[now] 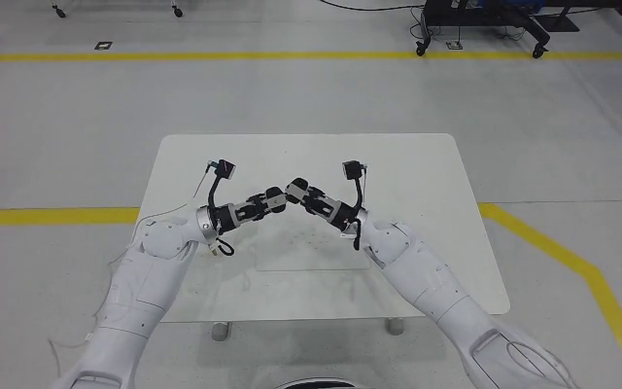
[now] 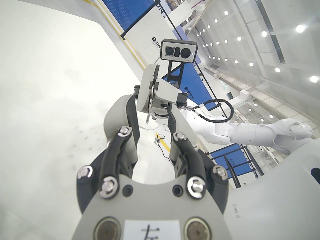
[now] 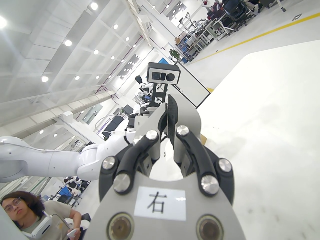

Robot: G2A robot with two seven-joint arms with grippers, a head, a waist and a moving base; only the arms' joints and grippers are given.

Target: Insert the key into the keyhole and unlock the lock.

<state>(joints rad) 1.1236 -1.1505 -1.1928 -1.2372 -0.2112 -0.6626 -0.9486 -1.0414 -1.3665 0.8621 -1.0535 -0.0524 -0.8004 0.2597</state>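
I'm running this rig in a big industrial lab hall. Yellow floor lines (image 1: 292, 55), high ceiling lights (image 3: 94, 6) and crowded workbenches (image 3: 217, 26) show it.

Table (image 1: 428, 165) under the left gripper (image 2: 147, 111): plain white. Its pads (image 2: 132, 121): black, ribbed. Floor stripe (image 1: 292, 55) beyond: yellow. Panels (image 2: 130, 3) past it: seemingly dotted blue.

Two grippers meet: left gripper (image 2: 150, 114) facing right gripper (image 2: 155, 89)
The left gripper's fingers (image 2: 128, 116) stand spread apart; just past their tips sits the right gripper, its wrist camera (image 2: 178, 52) above it and the white table (image 2: 50, 81) to one side.
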